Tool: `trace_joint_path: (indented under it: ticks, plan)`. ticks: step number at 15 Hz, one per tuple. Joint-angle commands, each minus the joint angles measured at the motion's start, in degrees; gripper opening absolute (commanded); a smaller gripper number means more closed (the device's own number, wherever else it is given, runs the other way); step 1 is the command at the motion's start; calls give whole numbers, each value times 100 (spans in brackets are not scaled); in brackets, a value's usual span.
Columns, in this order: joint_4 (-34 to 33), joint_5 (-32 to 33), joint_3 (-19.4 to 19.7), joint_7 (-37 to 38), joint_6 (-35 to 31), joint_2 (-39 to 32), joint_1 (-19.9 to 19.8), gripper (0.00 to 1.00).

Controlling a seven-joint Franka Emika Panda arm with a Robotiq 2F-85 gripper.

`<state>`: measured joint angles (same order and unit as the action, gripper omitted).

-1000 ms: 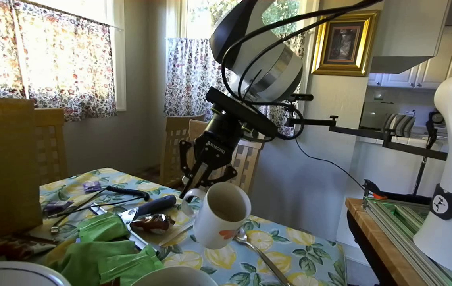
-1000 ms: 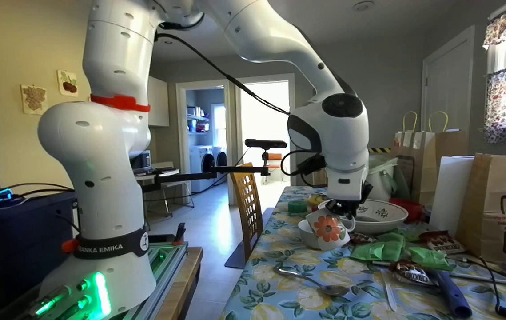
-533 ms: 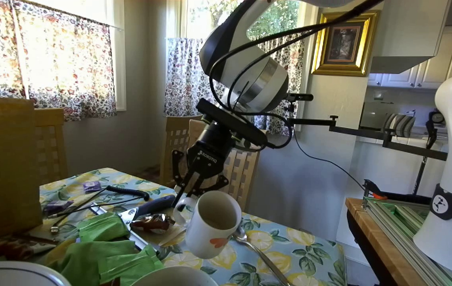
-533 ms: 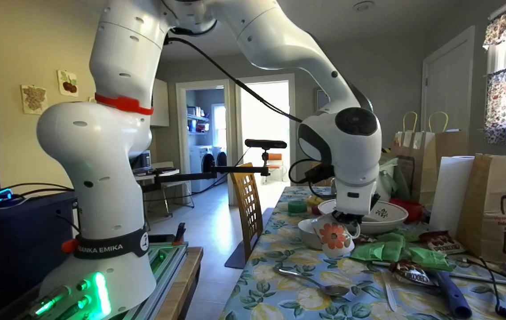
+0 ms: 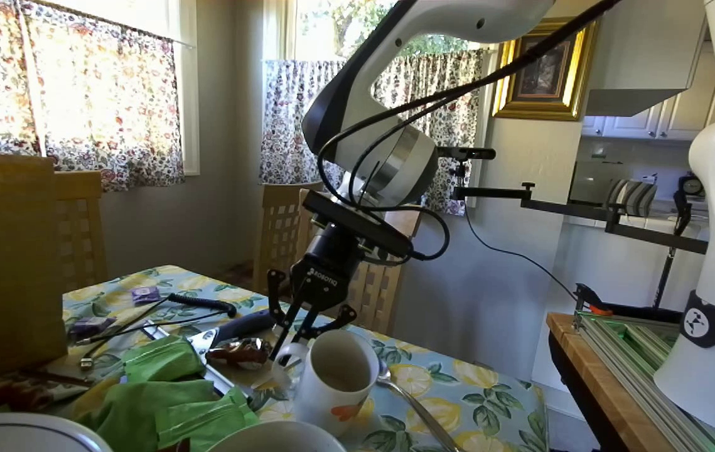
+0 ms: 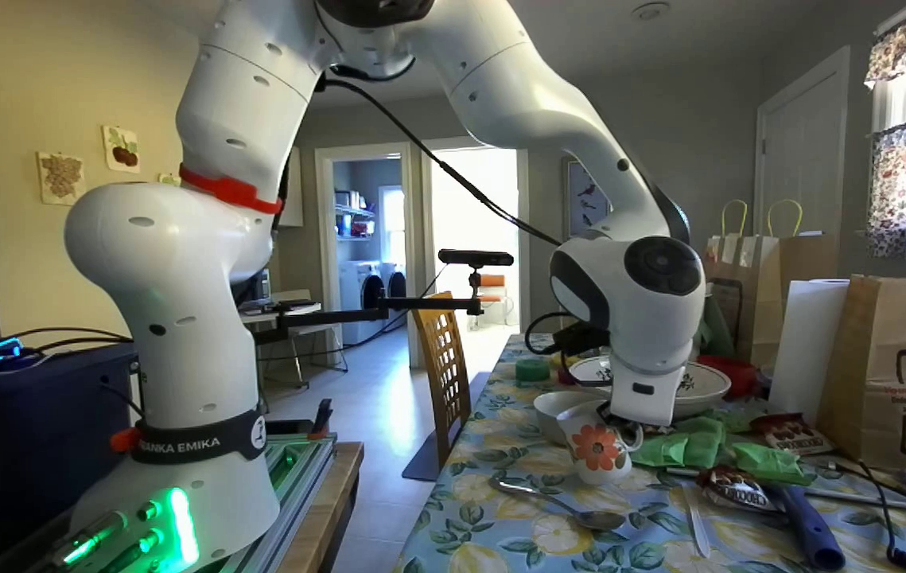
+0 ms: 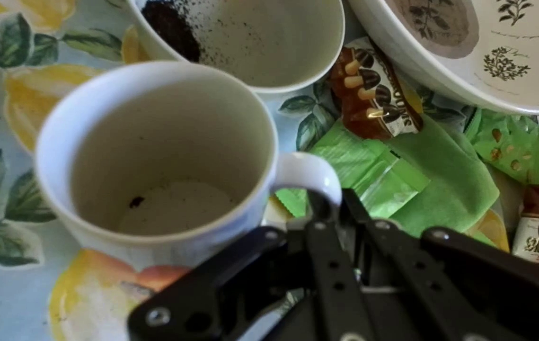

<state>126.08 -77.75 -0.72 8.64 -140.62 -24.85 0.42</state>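
Observation:
A white mug [image 5: 336,383] with an orange flower [image 6: 597,447] hangs low over or rests on the lemon-print tablecloth; whether its base touches I cannot tell. It leans slightly. My gripper [image 7: 333,210] is shut on the mug's handle [image 7: 309,173], one finger inside the loop and the other outside. In the wrist view a dark bit and specks lie on the mug's inner floor. Just beyond the mug stands a small white bowl [image 7: 269,52] with dark crumbs along one side. The gripper [image 5: 289,350] comes in at a slant; in an exterior view the arm's end mostly hides it.
A large white bowl [image 6: 709,387] with plant prints stands behind. Green wrappers [image 6: 687,446] and a brown snack packet [image 7: 373,90] lie beside the mug. A spoon [image 6: 597,520] lies in front, a blue-handled tool [image 6: 810,529] further right. Paper bags [image 6: 898,366] stand at the table's far side.
The gripper has come down with the mug in its grip, closer to the tablecloth. The mug has also turned slightly more upright but still leans.

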Motion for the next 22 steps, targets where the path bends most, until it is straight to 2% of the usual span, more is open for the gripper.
trace_joint_path:
  ticks: [1,10,11,12,13,14,22]
  plan:
    - [-306,-242,24,-153,263,-178,-93,3]
    - [-596,-387,89,-139,588,-516,-183,3]
    - [-612,-396,92,-154,662,-536,-199,13]
    - [-631,-470,86,-209,735,-547,-225,31]
    - [-649,-465,99,-178,836,-561,-237,39]
    - [-669,-447,116,-173,927,-573,-241,40]
    - [-781,-242,311,-53,1354,-548,-290,99]
